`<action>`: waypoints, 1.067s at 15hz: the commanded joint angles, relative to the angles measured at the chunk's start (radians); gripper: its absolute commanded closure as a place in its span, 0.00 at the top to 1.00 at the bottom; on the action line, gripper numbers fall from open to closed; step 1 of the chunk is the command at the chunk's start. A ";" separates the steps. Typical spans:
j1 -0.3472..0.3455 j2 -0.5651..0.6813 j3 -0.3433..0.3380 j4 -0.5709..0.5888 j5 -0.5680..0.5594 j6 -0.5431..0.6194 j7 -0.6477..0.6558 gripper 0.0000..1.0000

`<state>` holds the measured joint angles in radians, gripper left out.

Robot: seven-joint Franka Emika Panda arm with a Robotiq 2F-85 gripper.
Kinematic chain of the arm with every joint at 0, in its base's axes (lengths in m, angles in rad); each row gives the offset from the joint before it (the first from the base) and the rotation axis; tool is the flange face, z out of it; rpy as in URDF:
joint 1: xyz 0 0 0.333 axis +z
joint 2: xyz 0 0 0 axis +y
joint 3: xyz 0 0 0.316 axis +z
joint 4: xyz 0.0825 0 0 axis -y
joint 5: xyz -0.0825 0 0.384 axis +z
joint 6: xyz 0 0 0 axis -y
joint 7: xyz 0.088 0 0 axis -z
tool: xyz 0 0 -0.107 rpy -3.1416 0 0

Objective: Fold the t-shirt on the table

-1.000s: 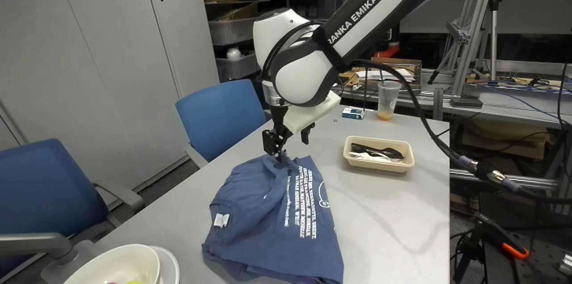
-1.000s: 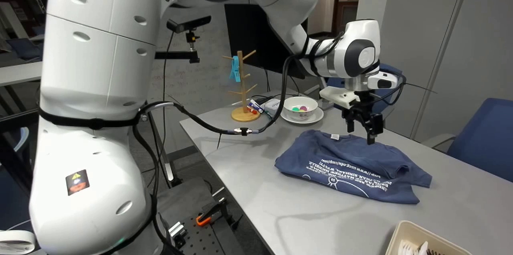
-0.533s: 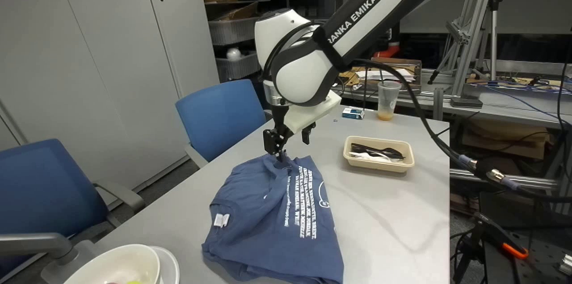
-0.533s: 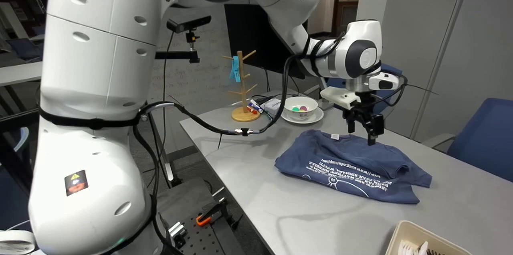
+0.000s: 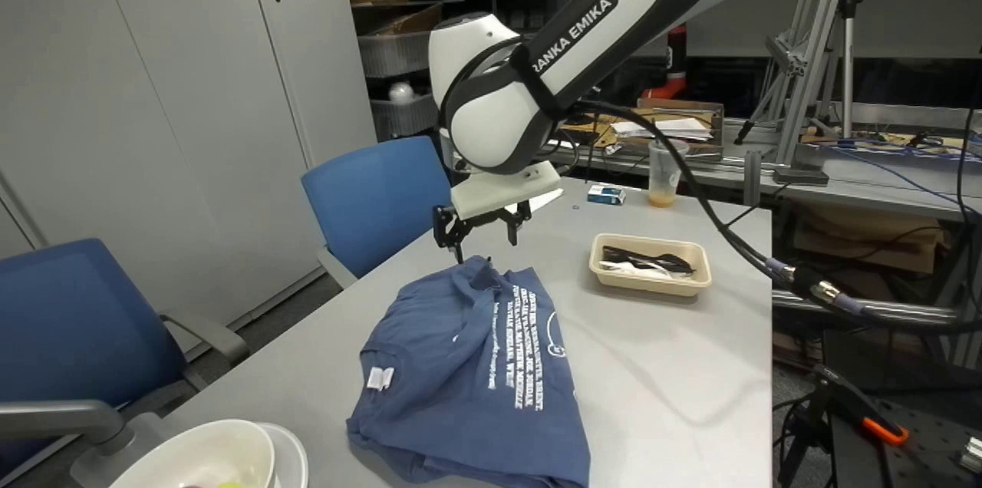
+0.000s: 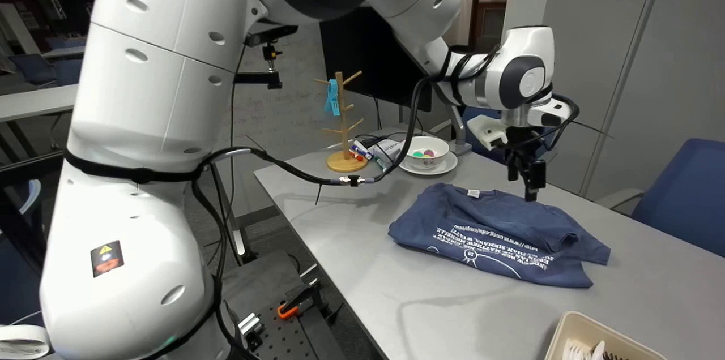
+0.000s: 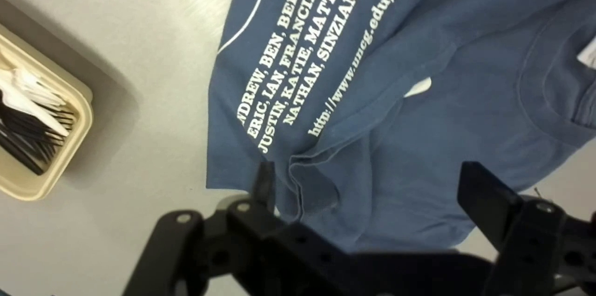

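Blue T-shirt (image 5: 468,388) lay on the grey table (image 5: 660,365), partly folded, white lettering (image 5: 528,346) and collar (image 7: 532,93) facing up, white label (image 5: 380,378) showing inside the collar. Gripper (image 7: 367,174) was up by the T-shirt's end away from the bowl (image 6: 422,163), fingers (image 7: 486,203) spread wide, holding nothing; couldn't tell if a tip brushed the cloth. In the wrist view a loose cloth edge showed in the gap between the fingers, nearer one of them. Cream tray (image 5: 652,285) with black and white cutlery (image 7: 30,107) sat on the same table, apart from the T-shirt. Bowl had coloured bits (image 6: 428,153) in it, stood on a plate (image 6: 450,165) off the T-shirt's other end. Near it, in an exterior view, a wooden stand (image 6: 344,136) had a blue clip (image 6: 332,97) hanging on it, markers (image 6: 361,150) just beside its base.
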<state>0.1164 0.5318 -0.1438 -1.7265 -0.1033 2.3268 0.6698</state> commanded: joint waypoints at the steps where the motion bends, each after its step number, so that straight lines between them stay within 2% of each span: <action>1: -0.015 0.107 -0.025 0.147 0.029 0.018 0.120 1.00; 7: -0.045 0.238 -0.063 0.260 0.017 0.024 0.220 1.00; 9: -0.054 0.275 -0.066 0.291 0.020 0.020 0.232 0.92; 16: -0.069 0.367 -0.066 0.370 0.027 0.020 0.258 0.85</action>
<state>0.0516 0.8444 -0.2058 -1.4250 -0.0979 2.3432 0.9106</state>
